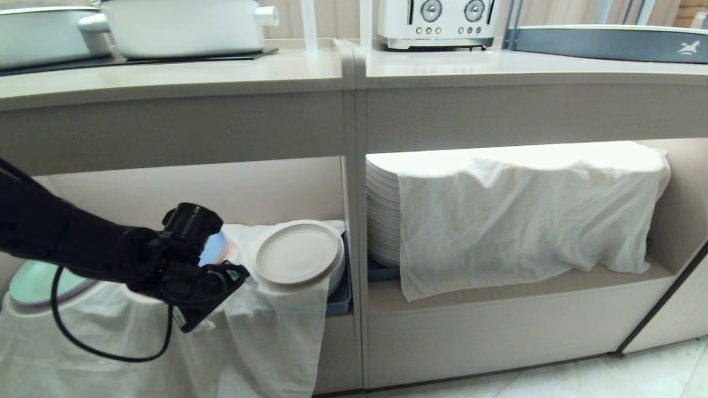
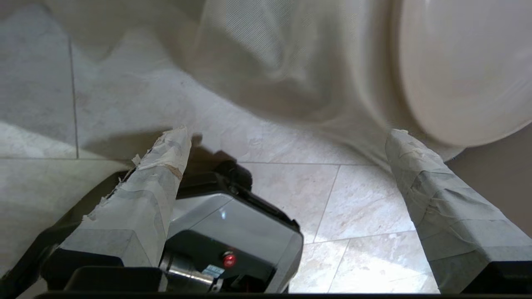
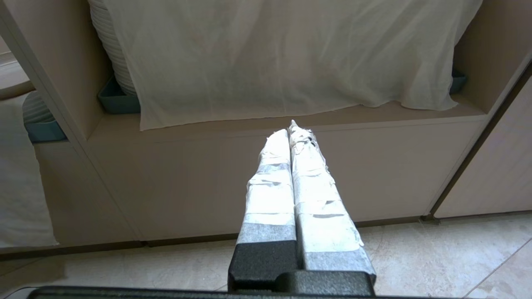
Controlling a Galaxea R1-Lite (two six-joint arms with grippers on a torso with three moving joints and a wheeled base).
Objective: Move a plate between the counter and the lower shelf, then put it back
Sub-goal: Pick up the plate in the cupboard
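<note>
Your round matte cream-beige plate [image 1: 297, 253] sat on the cloth-draped lower shelf [image 1: 166, 190], your left gripper [image 1: 213, 301] spread empty; the return to the counter [image 1: 166, 74] remained.

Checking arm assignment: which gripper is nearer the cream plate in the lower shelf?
Left. The left gripper hangs open beside the plate, not touching. The right gripper is parked before the neighbouring bay.

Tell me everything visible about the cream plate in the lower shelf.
The plate is round, matte cream-beige, with a low raised rim and a flat, bare centre. It lies face up, slightly tilted, atop a low stack draped in white cloth, at the right end of the lower shelf. The open left hand is beside it, not touching.
</note>
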